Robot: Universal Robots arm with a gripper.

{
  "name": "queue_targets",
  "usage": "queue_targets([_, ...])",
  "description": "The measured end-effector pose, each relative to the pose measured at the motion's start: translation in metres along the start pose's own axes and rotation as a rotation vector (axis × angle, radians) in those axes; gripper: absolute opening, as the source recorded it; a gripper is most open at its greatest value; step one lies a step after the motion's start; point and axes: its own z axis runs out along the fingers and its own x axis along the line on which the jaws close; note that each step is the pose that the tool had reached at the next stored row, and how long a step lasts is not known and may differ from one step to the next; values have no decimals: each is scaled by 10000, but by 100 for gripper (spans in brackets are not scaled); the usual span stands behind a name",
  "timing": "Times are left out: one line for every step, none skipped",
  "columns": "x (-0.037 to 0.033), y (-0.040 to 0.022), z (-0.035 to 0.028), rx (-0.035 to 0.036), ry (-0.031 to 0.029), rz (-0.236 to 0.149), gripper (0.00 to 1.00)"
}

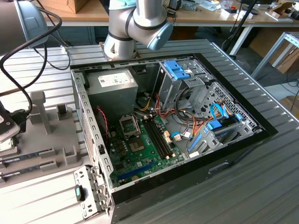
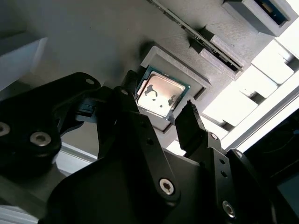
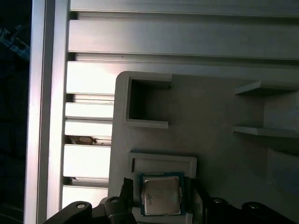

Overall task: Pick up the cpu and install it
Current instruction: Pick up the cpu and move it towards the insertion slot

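Note:
The cpu (image 2: 161, 93) (image 3: 161, 195), a small square chip with a silvery top and a thin green rim, lies flat in a raised pocket of a grey holder (image 2: 93, 42) (image 3: 215, 116). In both wrist views my gripper (image 2: 156, 105) (image 3: 160, 189) hovers right over it, open. One black finger (image 2: 125, 95) stands beside one edge of the chip and the other finger (image 2: 189, 119) beside the opposite edge, each with a small gap. In the exterior view the open computer case (image 1: 243, 144) holds the green motherboard (image 1: 140, 154) with its bare socket (image 1: 129, 125).
The grey holder (image 1: 46, 126) sits on the ribbed metal table at the exterior view's left, with long memory sticks (image 1: 28, 156) in its slots. Inside the case are a power-supply box (image 1: 112, 86), drive cages (image 1: 180, 74) and bundled cables (image 1: 187, 126). The arm's base and shoulder loom behind the case.

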Motion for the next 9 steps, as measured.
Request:
queue_targets([0,0,16,0,0,-1,60])
queue_targets([1,1,37,0,0,1,60])
queue_targets([0,2,48,0,1,0,60])
queue_targets([0,2,56,1,1,0,60])
queue_targets([0,3,65,1,2,1,60])
queue_targets([1,3,68,1,3,1,60])
queue_targets([1,3,68,2,3,0,60])
queue_targets([1,3,68,2,4,0,60])
queue_targets([0,3,68,1,-2,0,60])
